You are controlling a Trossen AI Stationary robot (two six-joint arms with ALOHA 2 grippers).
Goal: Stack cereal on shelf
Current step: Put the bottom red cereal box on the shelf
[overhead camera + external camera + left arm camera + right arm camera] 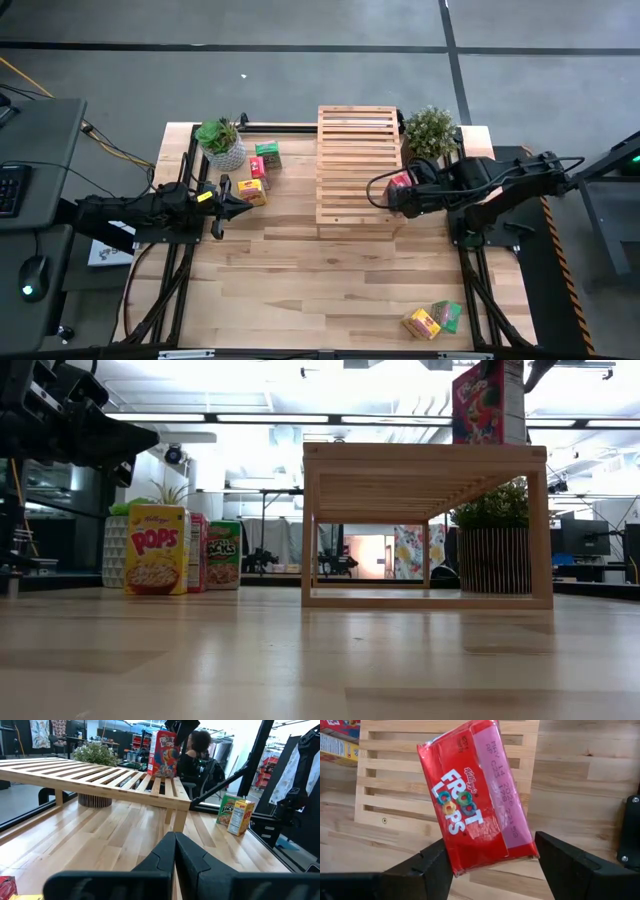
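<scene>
One red cereal box (475, 795) stands upright on the right edge of the slatted wooden shelf (357, 165). The right pincer (490, 865) sits around its upper end with both fingers spread wide and apart from the cardboard. Three more boxes stand grouped on the counter (330, 280) near the left plant pot (222, 143), beside the left pincer (220, 203), which is closed on nothing. Two boxes, yellow (421, 323) and green (447, 315), lie near the counter's front right corner.
</scene>
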